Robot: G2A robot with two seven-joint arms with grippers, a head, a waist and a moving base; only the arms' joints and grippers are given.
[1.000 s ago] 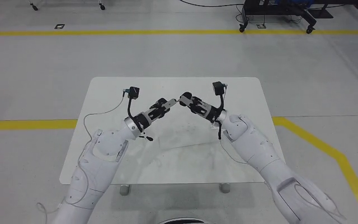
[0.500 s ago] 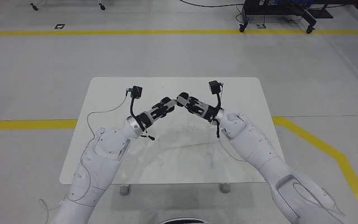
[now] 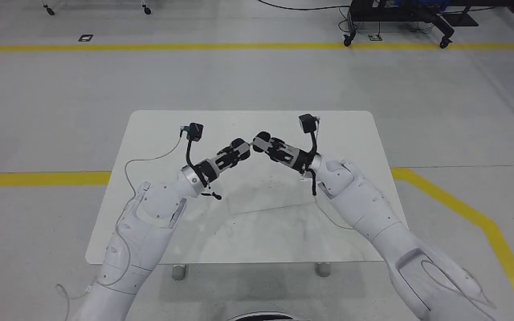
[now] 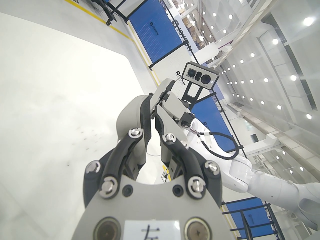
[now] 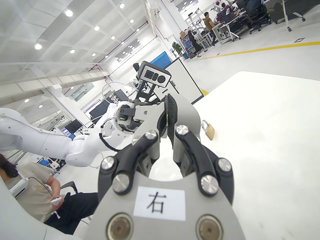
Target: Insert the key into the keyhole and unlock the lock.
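A small brass padlock (image 5: 209,131) with a silver shackle lies flat on the white table (image 3: 337,128), just beyond my right gripper. My left gripper (image 3: 239,149) and right gripper (image 3: 259,143) are almost tip to tip above the table's middle rear. In the left wrist view my left gripper (image 4: 153,109) has its black pads pressed together at the tips, and the right gripper (image 4: 166,92) is right behind them. My right gripper (image 5: 168,116) is shut too, with the left gripper (image 5: 147,113) close against it. A thin key is held between both pairs of pads.
A thin cable (image 3: 148,160) hangs from the left arm over the table's left side. The table's bare front half (image 3: 257,233) lies below both forearms. Yellow floor lines (image 3: 48,178) run past the table on both sides.
Both grippers have shifted slightly left. The left gripper has shut, and a small gap remains between their tips, bridged by the key.
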